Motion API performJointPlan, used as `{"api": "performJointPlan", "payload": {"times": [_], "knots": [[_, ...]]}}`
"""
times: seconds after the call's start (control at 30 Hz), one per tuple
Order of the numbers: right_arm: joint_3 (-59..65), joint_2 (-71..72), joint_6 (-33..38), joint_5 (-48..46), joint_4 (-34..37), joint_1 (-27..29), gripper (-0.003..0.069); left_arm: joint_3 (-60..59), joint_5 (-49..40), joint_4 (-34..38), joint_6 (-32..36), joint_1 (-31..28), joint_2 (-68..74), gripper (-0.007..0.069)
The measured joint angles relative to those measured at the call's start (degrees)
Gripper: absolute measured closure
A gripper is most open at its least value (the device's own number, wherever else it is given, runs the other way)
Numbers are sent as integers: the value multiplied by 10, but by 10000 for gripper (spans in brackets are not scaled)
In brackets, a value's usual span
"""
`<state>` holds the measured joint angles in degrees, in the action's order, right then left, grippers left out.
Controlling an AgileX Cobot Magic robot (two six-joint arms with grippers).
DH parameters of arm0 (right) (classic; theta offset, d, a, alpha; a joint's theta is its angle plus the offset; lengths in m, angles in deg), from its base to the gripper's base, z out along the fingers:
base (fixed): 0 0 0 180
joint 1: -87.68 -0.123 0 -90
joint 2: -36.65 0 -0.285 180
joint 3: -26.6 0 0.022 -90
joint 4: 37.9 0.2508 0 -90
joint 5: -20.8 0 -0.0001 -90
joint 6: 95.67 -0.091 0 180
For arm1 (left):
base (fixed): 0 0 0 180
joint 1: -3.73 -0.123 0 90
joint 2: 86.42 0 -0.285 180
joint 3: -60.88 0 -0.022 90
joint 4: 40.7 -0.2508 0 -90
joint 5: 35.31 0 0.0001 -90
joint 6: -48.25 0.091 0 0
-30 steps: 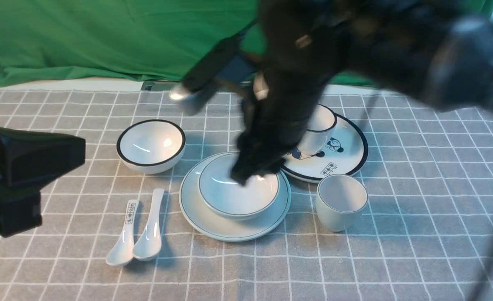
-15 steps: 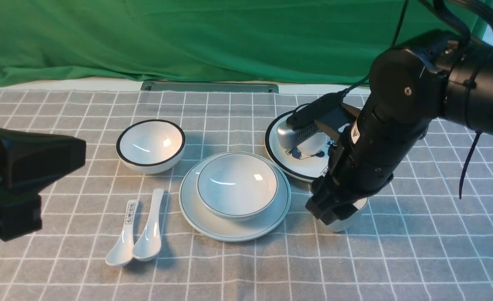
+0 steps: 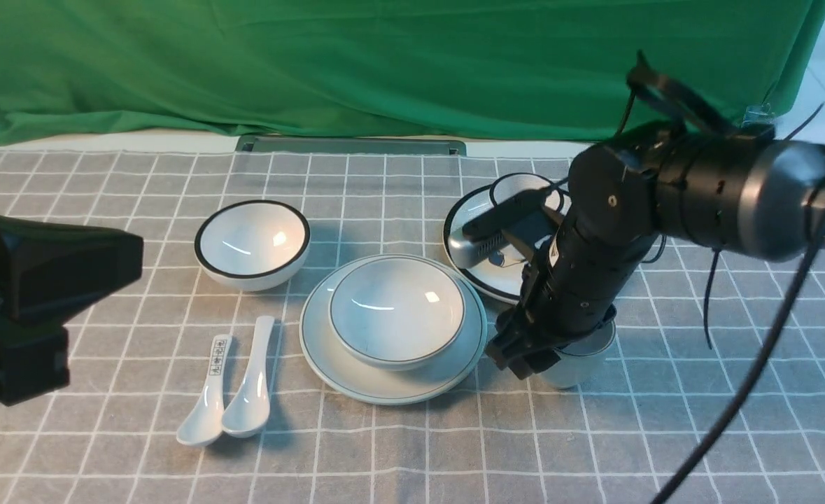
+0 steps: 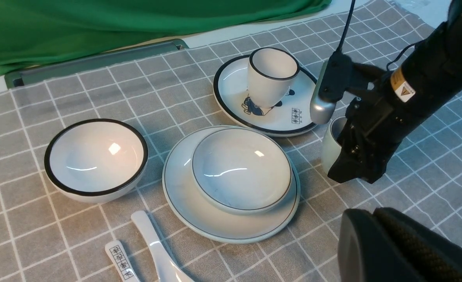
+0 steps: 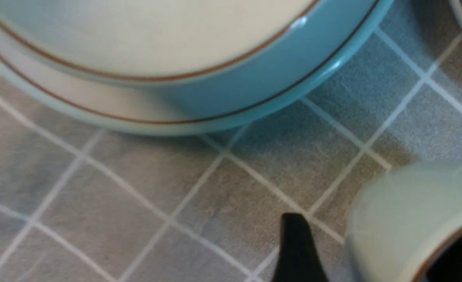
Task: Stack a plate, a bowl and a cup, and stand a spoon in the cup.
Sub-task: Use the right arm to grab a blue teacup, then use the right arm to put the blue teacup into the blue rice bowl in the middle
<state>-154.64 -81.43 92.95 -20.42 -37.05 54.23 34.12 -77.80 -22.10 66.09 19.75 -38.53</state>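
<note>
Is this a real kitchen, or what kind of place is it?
Most likely a robot test room, not a kitchen. A green cloth hangs behind like a backdrop, a black robot arm reaches over the checked tablecloth, and the bowl on the plate looks laid out for practice.

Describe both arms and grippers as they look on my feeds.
The right arm has black cylindrical links with one silver-grey band, loose black cables looping round it, and a yellow warning-triangle sticker near the wrist, beside a silver-grey camera pod. The right gripper is black with tapered fingers. The left arm shows as a glossy black angular housing; the left gripper has black ribbed pads.
</note>
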Motion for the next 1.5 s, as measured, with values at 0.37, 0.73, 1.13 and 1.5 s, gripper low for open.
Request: {"api": "performJointPlan", "payload": {"times": [0.37,0.73,1.13,1.5], "knots": [[-88,20,24,-120,-3,-59,576,0,-4,0,13,0,0,613],[-249,-52,28,-102,2,-130,576,0,-10,0,13,0,0,613],[-299,-152,31,-94,-9,-126,576,0,-11,2,13,0,0,613],[-301,-156,31,-63,-22,-125,432,0,-11,2,13,0,0,613]]}}
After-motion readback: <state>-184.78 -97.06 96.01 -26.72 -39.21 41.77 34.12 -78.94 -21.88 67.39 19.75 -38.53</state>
